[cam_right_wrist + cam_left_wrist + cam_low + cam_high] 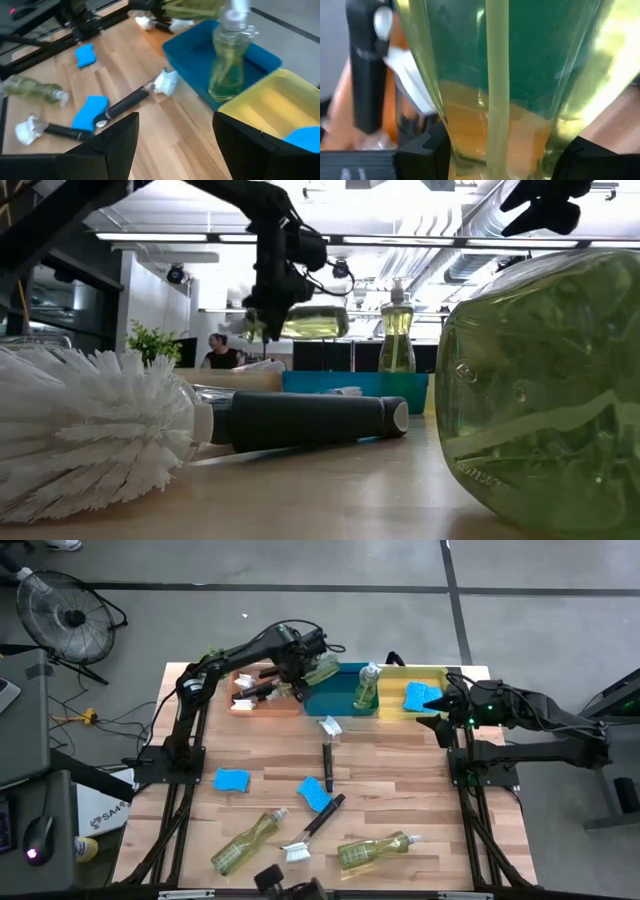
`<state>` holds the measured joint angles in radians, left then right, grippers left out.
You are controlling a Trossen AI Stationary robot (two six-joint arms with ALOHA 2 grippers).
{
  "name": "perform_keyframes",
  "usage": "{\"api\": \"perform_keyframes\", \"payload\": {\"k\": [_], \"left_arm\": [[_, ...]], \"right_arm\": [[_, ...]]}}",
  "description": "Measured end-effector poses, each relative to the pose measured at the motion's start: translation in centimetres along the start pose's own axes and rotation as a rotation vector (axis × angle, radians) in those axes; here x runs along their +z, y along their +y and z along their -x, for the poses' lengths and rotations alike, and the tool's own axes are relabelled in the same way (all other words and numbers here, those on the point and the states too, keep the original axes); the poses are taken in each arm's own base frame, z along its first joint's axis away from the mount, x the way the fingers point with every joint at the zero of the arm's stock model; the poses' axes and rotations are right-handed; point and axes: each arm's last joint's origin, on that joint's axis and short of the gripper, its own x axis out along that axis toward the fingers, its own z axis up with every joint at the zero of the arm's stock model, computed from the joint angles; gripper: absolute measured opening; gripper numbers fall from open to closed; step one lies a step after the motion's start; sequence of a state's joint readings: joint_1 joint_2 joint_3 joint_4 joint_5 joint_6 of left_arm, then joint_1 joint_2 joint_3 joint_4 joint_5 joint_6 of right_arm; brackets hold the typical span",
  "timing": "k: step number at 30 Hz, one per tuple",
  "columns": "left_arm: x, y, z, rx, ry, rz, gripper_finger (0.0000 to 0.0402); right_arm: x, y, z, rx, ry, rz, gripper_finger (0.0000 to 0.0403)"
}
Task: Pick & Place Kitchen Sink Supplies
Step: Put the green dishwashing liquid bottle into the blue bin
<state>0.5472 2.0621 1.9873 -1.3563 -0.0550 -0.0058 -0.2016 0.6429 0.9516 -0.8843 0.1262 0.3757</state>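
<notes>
Wooden boards make up the desk, and three trays are lined up along its far edge: an orange tray, a blue tray and a yellow tray. A clear bottle of yellow-green liquid is held lying sideways in the air by the left gripper, over the near end of the blue tray. The right gripper is seen with its fingers apart and nothing in it, beside the yellow tray. One upright bottle is stood in the blue tray. Two more bottles, two black brushes and two blue sponges are left lying on the desk. One sponge is seen in the yellow tray.
</notes>
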Motion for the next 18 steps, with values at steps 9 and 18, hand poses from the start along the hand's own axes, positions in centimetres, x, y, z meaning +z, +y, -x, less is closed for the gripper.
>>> {"api": "perform_keyframes", "payload": {"k": [9,18], "left_arm": [[2.3,0.6,-1.1,0.121,-0.149,-0.214,0.0196],[4.5,1.8,-0.6,0.276,-0.342,-0.311,0.0196]], "right_arm": [[-0.1,-0.3,0.2,-0.057,-0.015,-0.088,0.0248],[-0.1,-0.5,0.3,-0.124,-0.051,-0.147,0.0248]]}}
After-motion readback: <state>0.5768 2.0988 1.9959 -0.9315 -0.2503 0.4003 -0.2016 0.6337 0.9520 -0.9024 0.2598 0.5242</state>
